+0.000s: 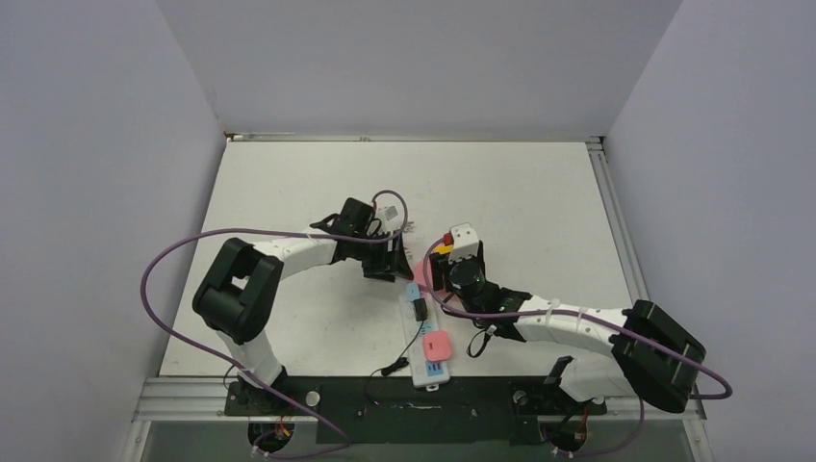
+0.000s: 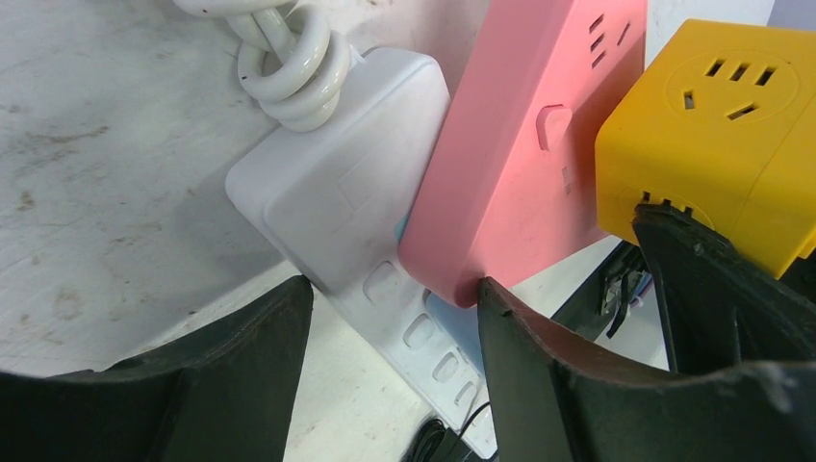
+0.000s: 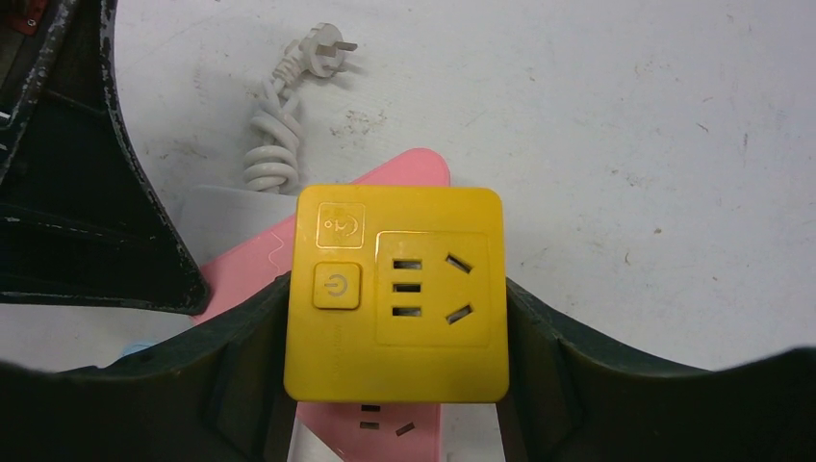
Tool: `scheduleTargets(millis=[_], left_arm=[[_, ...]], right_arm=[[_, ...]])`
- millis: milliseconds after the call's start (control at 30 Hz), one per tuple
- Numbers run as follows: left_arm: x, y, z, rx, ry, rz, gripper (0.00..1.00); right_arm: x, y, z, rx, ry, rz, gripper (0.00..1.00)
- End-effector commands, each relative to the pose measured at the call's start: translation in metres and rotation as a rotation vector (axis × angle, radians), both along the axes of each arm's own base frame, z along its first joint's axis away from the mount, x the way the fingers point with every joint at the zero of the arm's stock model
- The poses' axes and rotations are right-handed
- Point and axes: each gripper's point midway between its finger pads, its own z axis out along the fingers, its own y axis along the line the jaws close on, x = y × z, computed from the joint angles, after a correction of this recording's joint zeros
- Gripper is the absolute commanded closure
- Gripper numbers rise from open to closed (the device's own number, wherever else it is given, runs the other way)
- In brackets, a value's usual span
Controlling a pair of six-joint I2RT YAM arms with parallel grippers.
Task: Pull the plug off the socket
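Note:
The socket (image 1: 424, 372) is a long white power strip lying lengthwise mid-table. A pink adapter (image 2: 524, 144) sits on its far end (image 2: 337, 192). My right gripper (image 1: 441, 264) is shut on a yellow cube plug (image 3: 396, 289), one finger on each side of it (image 3: 396, 327), directly above the pink adapter (image 3: 241, 265). In the left wrist view the cube (image 2: 731, 125) stands just right of the pink adapter; I cannot tell whether it is still plugged in. My left gripper (image 1: 390, 265) straddles the strip's far end (image 2: 390, 298), one finger at the strip's edge, the other touching the pink corner.
The strip's short coiled white cord (image 3: 269, 144) with its bare plug (image 3: 322, 43) lies on the table beyond the far end. A black plug (image 1: 420, 309) with a thin black cable and a second pink plug (image 1: 438, 345) sit further down the strip.

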Motion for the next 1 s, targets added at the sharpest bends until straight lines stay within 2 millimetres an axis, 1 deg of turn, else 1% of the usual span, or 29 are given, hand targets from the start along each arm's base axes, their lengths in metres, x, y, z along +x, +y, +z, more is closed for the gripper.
scheduleTargets(millis=[0,100,133,200,267,367,467,667,867,967], left_arm=[[-0.027,0.033,-0.056,0.228,0.078,-0.032,0.42],[-0.028,0.033,-0.057,0.231,0.081,-0.034,0.42],[-0.027,0.033,-0.056,0.233,0.079,-0.034,0.42],[-0.027,0.034,-0.056,0.235,0.077,-0.033,0.42],[-0.026,0.034,-0.056,0.236,0.072,-0.033,0.42],[-0.025,0.033,-0.055,0.234,0.070,-0.034,0.42],[-0.026,0.032,-0.055,0.232,0.070,-0.037,0.42],[-0.025,0.031,-0.051,0.225,0.057,-0.038,0.42],[-0.025,0.030,-0.050,0.219,0.058,-0.041,0.42],[-0.025,0.029,-0.050,0.217,0.059,-0.042,0.42]], right_arm=[[0.000,0.013,0.070,0.236,-0.164,0.025,0.95],[-0.005,-0.001,0.084,0.289,-0.209,0.002,0.95],[-0.006,-0.009,0.089,0.301,-0.230,-0.022,0.95],[-0.005,-0.022,0.094,0.294,-0.254,-0.066,0.95],[-0.003,-0.030,0.094,0.273,-0.260,-0.096,0.95],[0.000,-0.035,0.094,0.253,-0.258,-0.112,0.95],[0.000,-0.033,0.095,0.255,-0.258,-0.100,0.95],[-0.003,-0.016,0.096,0.250,-0.258,-0.001,0.95],[-0.018,0.029,0.093,0.212,-0.245,0.279,0.95],[-0.021,0.043,0.088,0.195,-0.220,0.347,0.95]])
